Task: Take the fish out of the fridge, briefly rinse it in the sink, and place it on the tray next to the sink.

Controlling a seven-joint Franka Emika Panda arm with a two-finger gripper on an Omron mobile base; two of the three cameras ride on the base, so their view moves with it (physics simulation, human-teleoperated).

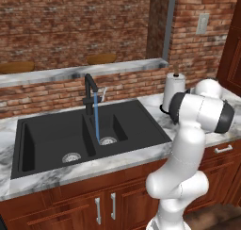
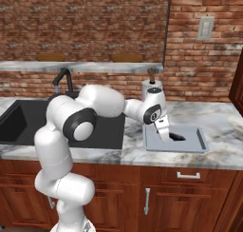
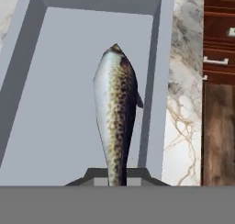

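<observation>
Over the pale tray [image 2: 199, 141] on the marble surface [image 2: 223, 126] right of the sink [image 1: 52, 139], the pincer [image 2: 164, 133] is clamped tight on the fish [image 3: 114, 113] by its tail, head hanging down above the tray's floor. Water runs from the faucet [image 1: 89, 90].

**Even rendered light, soft detail**

We are seeing flat, even brightness across all three views, with no glare. No dark shadow is lying on the tray [image 2: 199, 143] floor under the end effector [image 2: 164, 136]. Textures on the brick wall [image 1: 70, 17] are looking soft and slightly blurred. Edges are staying straight, without distortion.
</observation>
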